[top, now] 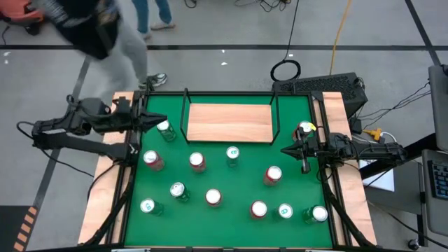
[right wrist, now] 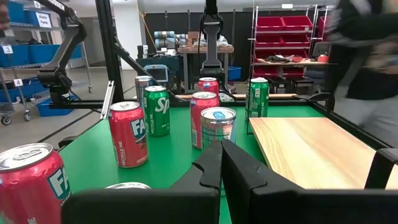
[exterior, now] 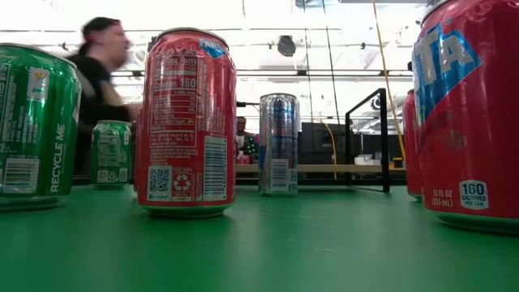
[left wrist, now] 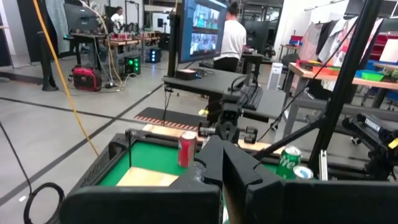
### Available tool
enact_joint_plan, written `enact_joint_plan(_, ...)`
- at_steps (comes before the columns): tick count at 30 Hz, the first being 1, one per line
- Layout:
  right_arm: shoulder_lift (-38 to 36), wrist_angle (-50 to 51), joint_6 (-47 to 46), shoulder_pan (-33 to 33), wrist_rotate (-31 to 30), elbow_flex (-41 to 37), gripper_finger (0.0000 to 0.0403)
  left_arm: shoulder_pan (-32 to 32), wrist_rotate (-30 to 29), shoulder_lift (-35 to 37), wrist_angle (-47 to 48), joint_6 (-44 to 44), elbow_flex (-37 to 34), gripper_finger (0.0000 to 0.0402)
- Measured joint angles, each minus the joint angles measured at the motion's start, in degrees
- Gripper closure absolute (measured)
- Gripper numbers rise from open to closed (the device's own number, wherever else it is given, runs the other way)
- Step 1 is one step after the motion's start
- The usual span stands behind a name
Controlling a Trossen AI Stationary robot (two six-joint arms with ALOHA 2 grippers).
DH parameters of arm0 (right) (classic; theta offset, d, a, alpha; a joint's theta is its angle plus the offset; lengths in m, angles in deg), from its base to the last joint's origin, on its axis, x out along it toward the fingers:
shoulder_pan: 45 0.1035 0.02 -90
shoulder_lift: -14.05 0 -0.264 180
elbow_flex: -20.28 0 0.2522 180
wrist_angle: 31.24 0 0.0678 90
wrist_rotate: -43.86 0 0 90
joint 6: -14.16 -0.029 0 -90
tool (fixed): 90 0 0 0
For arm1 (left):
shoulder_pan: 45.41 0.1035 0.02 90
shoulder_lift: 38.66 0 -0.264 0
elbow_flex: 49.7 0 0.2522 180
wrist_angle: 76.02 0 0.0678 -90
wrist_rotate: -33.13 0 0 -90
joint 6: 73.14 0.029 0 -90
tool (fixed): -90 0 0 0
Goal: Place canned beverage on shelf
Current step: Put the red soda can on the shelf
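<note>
- In the low view, a red can (exterior: 469, 113) looms closest at 3 o'clock, with another red can (exterior: 186, 122) and a green can (exterior: 36, 126) beside it on the green bench (exterior: 268, 243).
- Seen from above, my left claw (top: 162, 120) sits at about 10 o'clock on the bench, its fingers pressed together to a point, tip just beside a green can (top: 166, 130) without pinching it.
- My right claw (top: 285, 149) sits at about 3 o'clock, fingers also pressed together and pinching nothing, pointing toward 9 o'clock. A can (top: 305, 129) stands just beside that arm, toward 12 o'clock.
- The shelf (top: 229, 122), a light-wood board with a thin black rail, lies at 12 o'clock on the bench, between my two claws, and carries no cans.
- The other cans stand upright across the middle and the 6 o'clock half of the bench: red ones such as (top: 153, 160) and (top: 272, 175), green ones such as (top: 232, 155) and (top: 179, 191).
- From my right wrist, the shelf (right wrist: 311, 149) shows just past my closed fingers (right wrist: 211, 165), with a silver-topped can (right wrist: 218, 126) right ahead.
- A person (top: 98, 31) moves past the bench's 11 o'clock corner, blurred.
</note>
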Motion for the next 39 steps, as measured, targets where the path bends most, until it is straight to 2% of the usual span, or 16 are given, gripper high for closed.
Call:
enact_joint_plan(6,0.02,0.0,0.0,-0.02,0.02,0.0,0.0403,0.0,0.02,-6.66,0.05,0.07,5.79,0.0402)
enact_joint_plan(20,0.0,-0.39,0.42,0.0,-0.01,0.03,0.0403,0.0,4.56,-16.95,-0.59,-2.94,10.83,0.0402)
enact_joint_plan(26,0.18,0.67,-4.62,-0.02,0.05,2.73,0.0403,0.0,4.98,-20.71,-0.41,-2.95,14.08,0.0402)
enact_joint_plan(31,1.97,1.93,-4.91,-0.02,0.13,9.42,0.0403,0.0,4.54,-21.99,-0.18,-2.57,14.36,0.0402)
enact_joint_plan(39,13.98,16.86,-4.5,-0.02,0.06,28.58,0.0403,0.01,4.01,-22.53,-0.47,-1.05,14.43,0.0402)
